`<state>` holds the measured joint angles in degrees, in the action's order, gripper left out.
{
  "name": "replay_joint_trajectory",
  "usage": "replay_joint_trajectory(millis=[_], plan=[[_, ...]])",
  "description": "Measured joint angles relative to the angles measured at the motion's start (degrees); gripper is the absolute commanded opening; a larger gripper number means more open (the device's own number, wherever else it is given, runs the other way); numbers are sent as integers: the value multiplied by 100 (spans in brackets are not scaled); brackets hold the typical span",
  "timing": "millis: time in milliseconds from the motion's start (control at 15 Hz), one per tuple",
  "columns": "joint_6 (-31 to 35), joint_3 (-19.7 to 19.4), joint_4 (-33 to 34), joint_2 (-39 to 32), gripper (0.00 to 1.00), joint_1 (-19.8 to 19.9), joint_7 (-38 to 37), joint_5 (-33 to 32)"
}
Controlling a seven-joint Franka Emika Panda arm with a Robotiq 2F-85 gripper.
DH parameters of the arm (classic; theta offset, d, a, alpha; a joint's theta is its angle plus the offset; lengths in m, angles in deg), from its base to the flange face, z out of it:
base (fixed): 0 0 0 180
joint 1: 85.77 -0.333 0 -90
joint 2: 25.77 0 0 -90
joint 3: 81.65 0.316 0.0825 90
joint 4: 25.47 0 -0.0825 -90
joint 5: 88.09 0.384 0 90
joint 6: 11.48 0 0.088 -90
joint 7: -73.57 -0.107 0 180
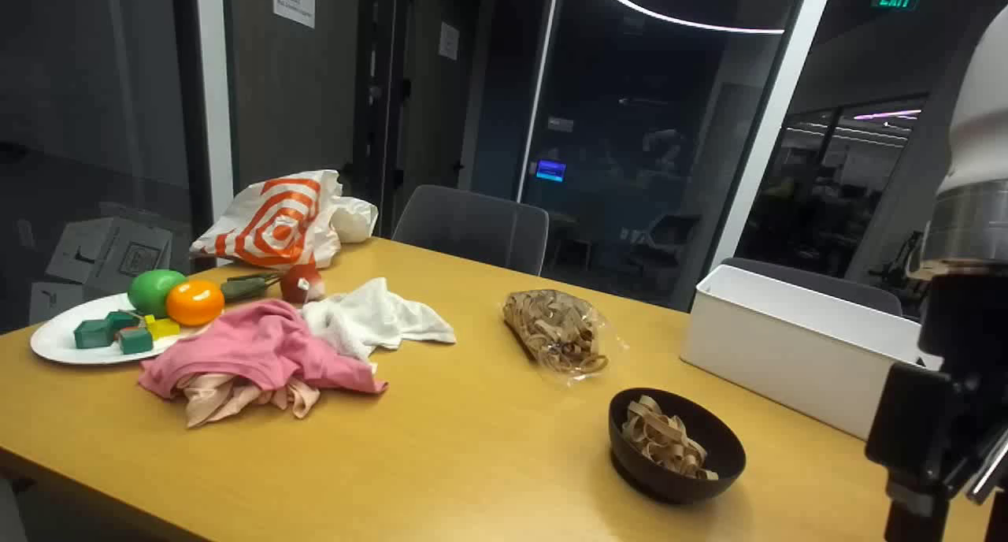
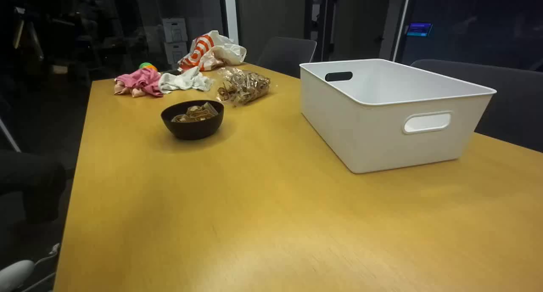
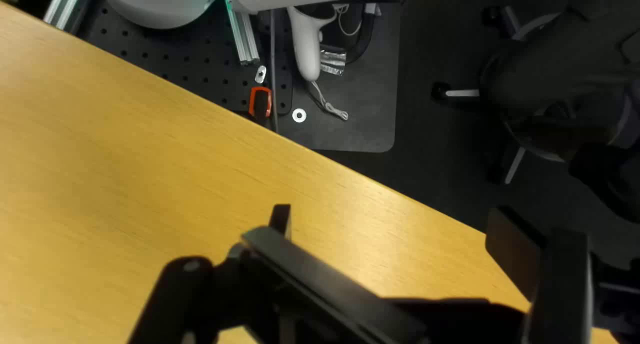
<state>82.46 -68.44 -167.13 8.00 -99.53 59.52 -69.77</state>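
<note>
My gripper (image 3: 397,244) stands open in the wrist view, with nothing between its fingers (image 3: 515,254); tabletop and the table's edge show behind the gap. At the right border of an exterior view the black gripper (image 1: 957,514) hangs pointing down, partly cut off, in front of a white bin (image 1: 795,357). To its left a black bowl (image 1: 669,491) holds tan ribbon-like strips (image 1: 661,439). Farther back lies a clear bag (image 1: 555,333) of similar strips. Both exterior views show the bowl (image 2: 193,130), the bag (image 2: 248,86) and the bin (image 2: 382,139).
Pink cloth (image 1: 272,345) and white cloth (image 1: 386,317) lie heaped near a white plate (image 1: 51,341) with a green ball, an orange one and small blocks. Behind sits a red-and-white shopping bag (image 1: 276,223). Beyond the table edge (image 3: 370,181) are a hand controller (image 3: 305,49) and a wheeled chair.
</note>
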Motion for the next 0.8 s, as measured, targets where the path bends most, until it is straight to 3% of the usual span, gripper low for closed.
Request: replay_joint_trajectory(millis=[600, 800], plan=[[17, 3, 35, 9, 100, 11, 0, 0], [375, 2, -2, -114, 100, 56, 2, 44]])
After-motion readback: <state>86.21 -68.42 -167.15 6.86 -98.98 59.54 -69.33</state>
